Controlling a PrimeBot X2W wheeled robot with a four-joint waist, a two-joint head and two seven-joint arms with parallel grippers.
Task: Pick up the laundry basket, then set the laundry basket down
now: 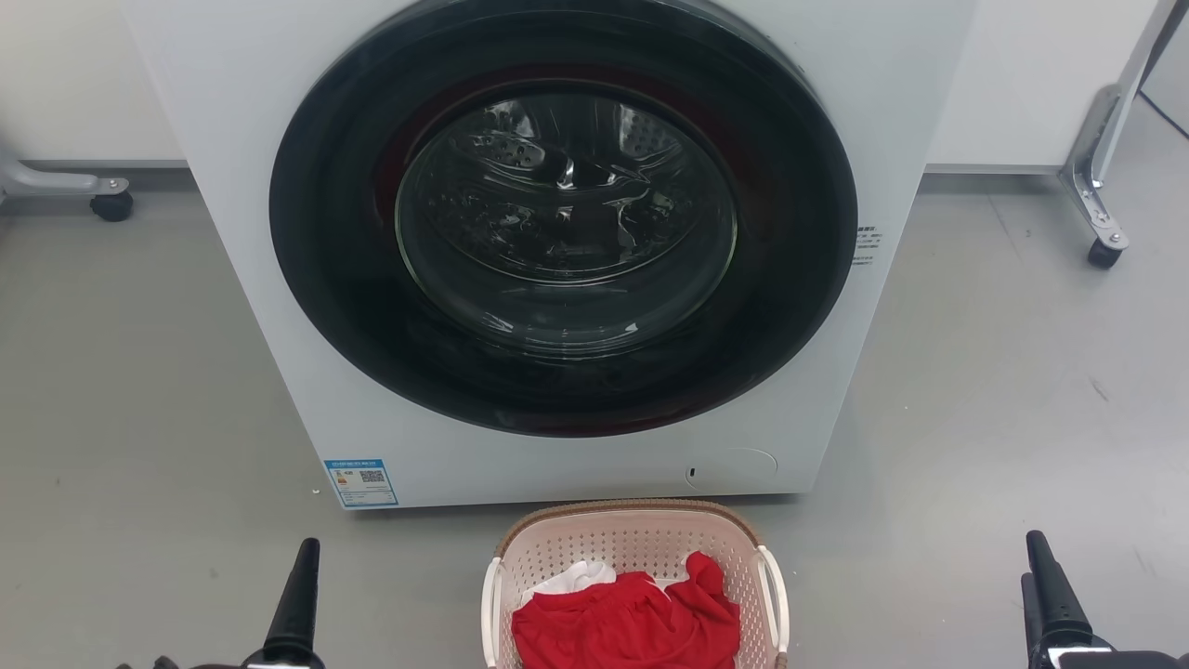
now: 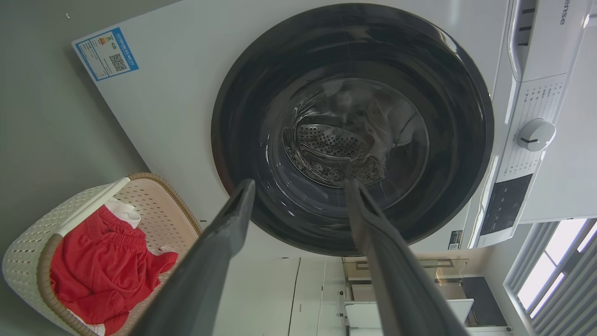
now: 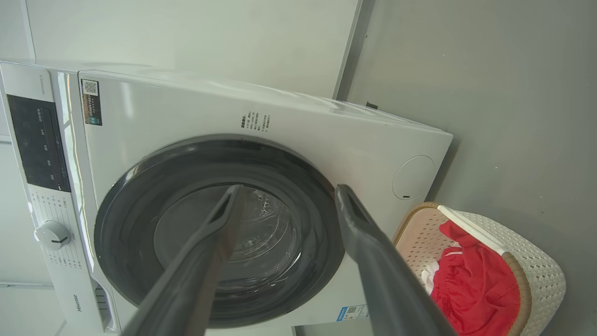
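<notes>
The laundry basket [image 1: 641,544], pale pink-beige with a brown braided rim and white side handles, stands on the grey floor just in front of the washer, at the bottom centre of the head view. Red clothing [image 1: 632,623] and a bit of white cloth lie inside it. My left gripper [image 1: 302,557] is at the lower left, well to the left of the basket and apart from it. My right gripper [image 1: 1036,557] is at the lower right, equally far off. In the wrist views both the left gripper [image 2: 298,186] and the right gripper [image 3: 288,189] stand open and empty, with the basket [image 2: 28,261] [image 3: 536,261] off to the side.
A white front-loading washer [image 1: 260,279] with its round dark door [image 1: 557,214] closed rises right behind the basket. Wheeled metal frame legs stand at the far left [image 1: 111,204] and far right [image 1: 1104,251]. Grey floor [image 1: 975,418] spreads on both sides.
</notes>
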